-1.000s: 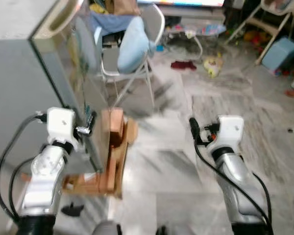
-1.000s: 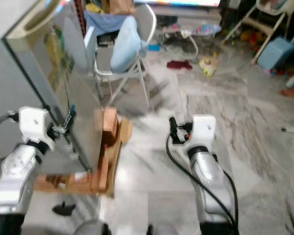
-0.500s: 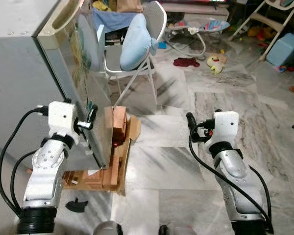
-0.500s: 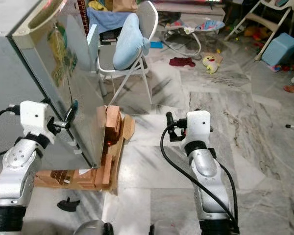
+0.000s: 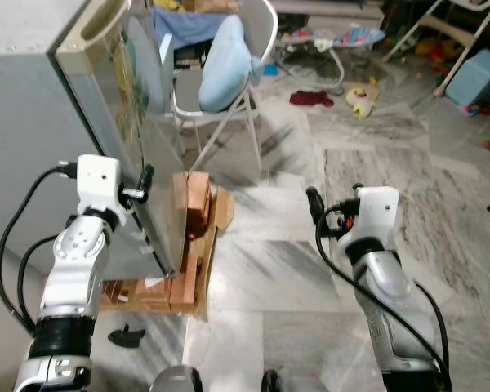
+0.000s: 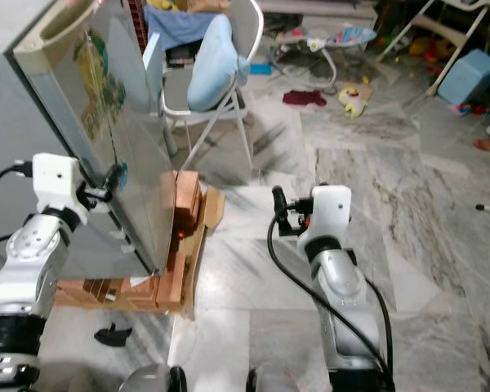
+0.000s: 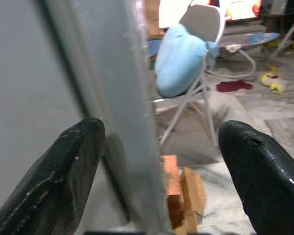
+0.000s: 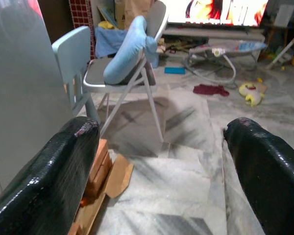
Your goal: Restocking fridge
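Grey steel fridge (image 5: pixel 33 147) fills the upper left of the head views, its door (image 5: pixel 139 163) edge-on and shut flush against the fridge body. Fridge stands on a stack of bricks and wooden blocks (image 5: pixel 188 245) at lower left, with a flap of cardboard (image 5: pixel 220 208) beside it.

Left gripper (image 5: pixel 143 184), left of centre, sits at the door's free edge. In the left wrist view the fingers (image 7: pixel 73 161) are spread wide with the door edge running between them; no pad is visibly pressing on the metal, so it is parted, not clamped. Right gripper (image 5: pixel 312 204), centre-right, hangs over bare marble floor (image 5: pixel 269 269), fingers (image 8: pixel 63 161) wide apart and holding nothing. No food or stock item is in view.

Folding chair (image 5: pixel 220 90) with a pale blue cushion (image 5: pixel 224 65) stands near the door's outer swing path, top centre. Small black object (image 5: pixel 124 335) lies on the floor at lower left, identity unclear.

Risks, as judged:
- The door edge is thin and smooth; a loose straddle could slip off if the arm pulls without closing.
- A hard pull could rock the fridge on its brick footing, which looks improvised.
- Opening wide may bring the door against the chair.
- The black object and the blocks jutting out near the feet are trip hazards while stepping.
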You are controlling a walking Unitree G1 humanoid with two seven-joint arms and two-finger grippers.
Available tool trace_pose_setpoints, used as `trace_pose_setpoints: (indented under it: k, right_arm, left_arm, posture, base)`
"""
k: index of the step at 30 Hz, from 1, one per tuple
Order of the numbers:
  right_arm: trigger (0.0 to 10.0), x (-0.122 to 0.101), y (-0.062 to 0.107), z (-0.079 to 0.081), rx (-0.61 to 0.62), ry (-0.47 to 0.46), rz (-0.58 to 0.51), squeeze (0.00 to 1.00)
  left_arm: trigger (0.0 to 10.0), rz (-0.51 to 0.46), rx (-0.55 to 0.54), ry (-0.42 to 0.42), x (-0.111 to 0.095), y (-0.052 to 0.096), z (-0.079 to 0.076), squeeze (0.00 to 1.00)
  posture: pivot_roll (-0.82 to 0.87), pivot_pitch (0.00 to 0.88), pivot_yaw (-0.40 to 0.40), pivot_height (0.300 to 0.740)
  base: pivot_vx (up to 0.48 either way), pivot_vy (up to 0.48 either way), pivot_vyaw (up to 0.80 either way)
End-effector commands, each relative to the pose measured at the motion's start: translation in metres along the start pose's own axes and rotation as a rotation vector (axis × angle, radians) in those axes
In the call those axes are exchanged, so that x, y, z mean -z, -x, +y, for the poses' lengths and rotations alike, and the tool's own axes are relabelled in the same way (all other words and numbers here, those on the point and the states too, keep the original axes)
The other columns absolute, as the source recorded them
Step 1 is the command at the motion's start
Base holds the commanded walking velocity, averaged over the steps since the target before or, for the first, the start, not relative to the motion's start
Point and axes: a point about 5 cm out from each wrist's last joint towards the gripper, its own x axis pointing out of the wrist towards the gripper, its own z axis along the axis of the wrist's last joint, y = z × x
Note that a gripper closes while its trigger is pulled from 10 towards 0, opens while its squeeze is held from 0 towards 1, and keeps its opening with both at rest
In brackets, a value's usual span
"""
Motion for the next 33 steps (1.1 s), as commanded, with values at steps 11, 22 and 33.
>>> trace_pose_setpoints:
  k: [11,22,33]
  right_arm:
    - [10.0,-0.006,-0.003,0.008,-0.017,0.004,-0.014,0.0]
    - [10.0,-0.008,-0.002,0.004,0.004,0.034,-0.019,0.0]
    - [10.0,-0.007,0.008,0.0,0.056,0.048,-0.013,0.0]
  left_arm:
    - [10.0,0.009,0.007,0.021,0.001,-0.013,0.002,0.0]
    - [10.0,0.005,0.06,0.014,-0.001,-0.035,-0.016,0.0]
    - [10.0,0.026,-0.057,0.009,-0.007,-0.053,-0.003,0.0]
  posture:
    - [-0.03,0.095,-0.045,0.74]
    - [-0.08,0.103,-0.029,0.74]
    - [-0.12,0.116,-0.003,0.74]
  base:
    - [0.0,0.0,0.0]
    - [0.0,0.0,0.0]
    - [0.0,0.0,0.0]
